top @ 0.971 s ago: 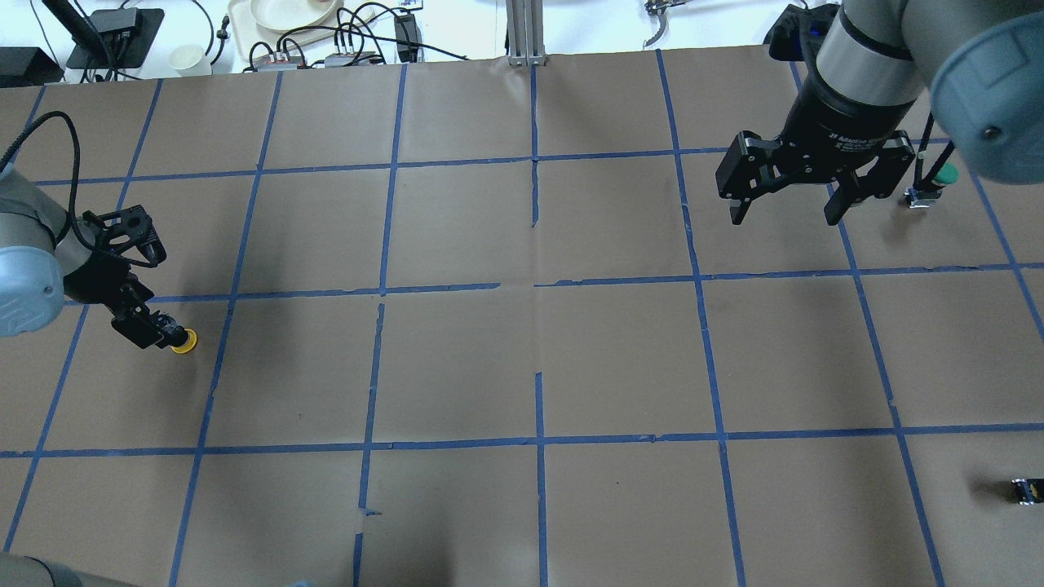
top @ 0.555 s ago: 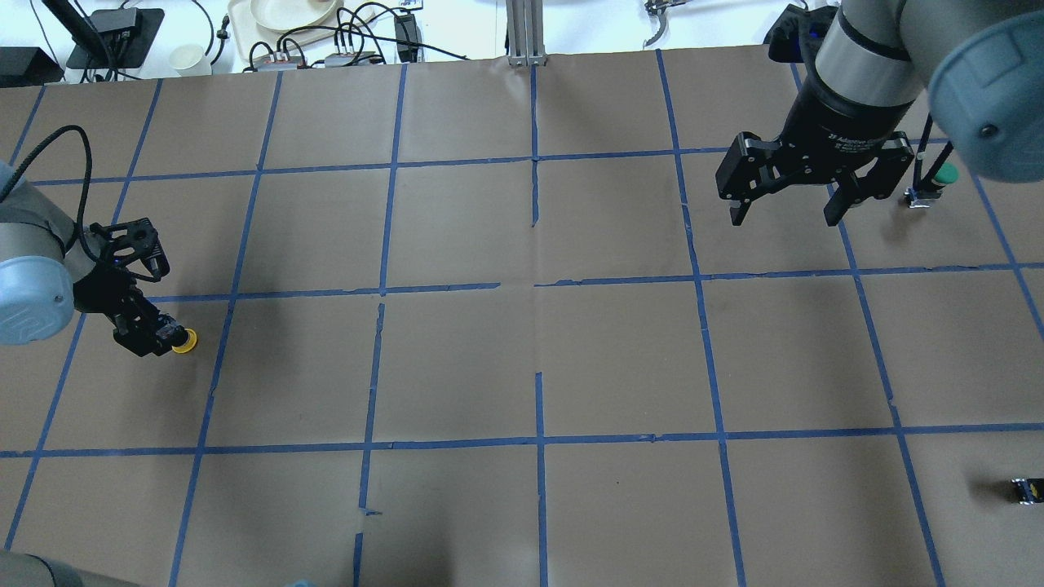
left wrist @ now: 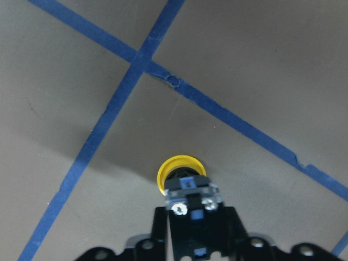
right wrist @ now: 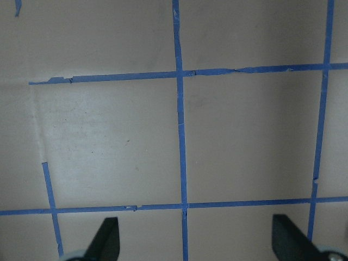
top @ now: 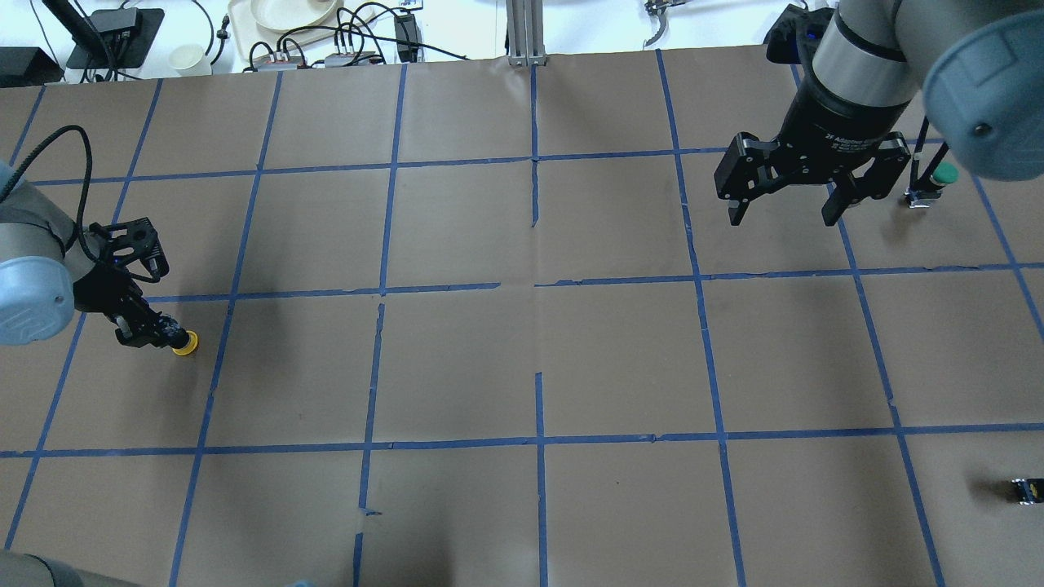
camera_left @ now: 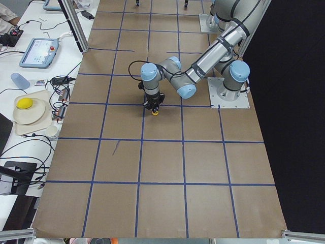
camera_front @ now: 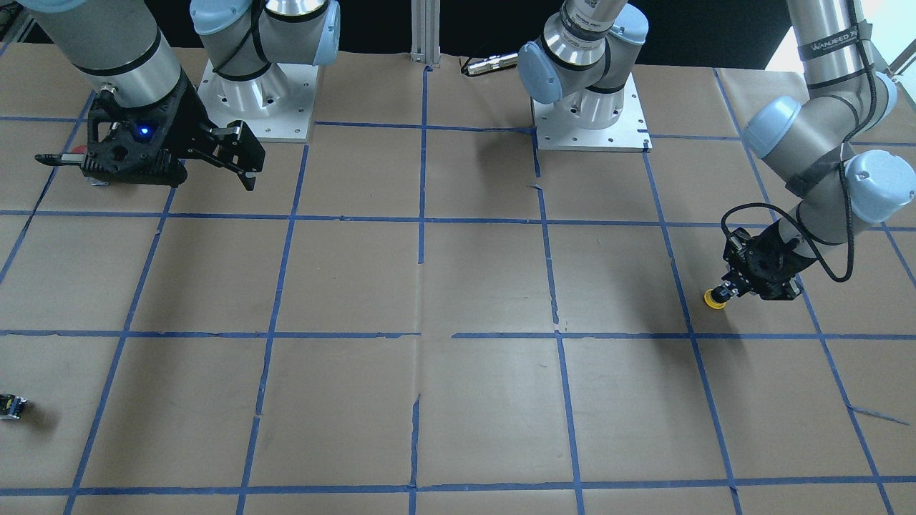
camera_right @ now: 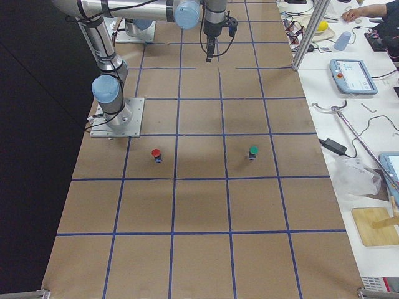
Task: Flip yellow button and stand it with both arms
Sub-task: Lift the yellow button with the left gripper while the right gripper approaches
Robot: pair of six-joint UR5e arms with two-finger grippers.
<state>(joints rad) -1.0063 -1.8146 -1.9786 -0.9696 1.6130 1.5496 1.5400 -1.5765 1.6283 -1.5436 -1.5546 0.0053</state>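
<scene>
Item 1, my left end effector (left wrist: 187, 205): closed on the grey-black switch body of the yellow button (left wrist: 179, 173). The fingers clamp the body from both sides. The yellow cap juts out just past my fingertips, pointing away from my wrist.

Item 2, yellow button, location: at the left side of the worktop (top: 620, 359), inside a taped square close to a blue tape line (top: 220, 326). The cap sits low at the paper; I cannot tell whether it touches.

Item 3, my right end effector (top: 781, 214): fingers spread wide, holding nothing, raised over the far right of the worktop, well apart from the yellow button.

Item 4, other pieces: green-capped button (top: 942, 175) just beside my right end effector; red-capped button (camera_right: 156, 153) near the right edge.
</scene>
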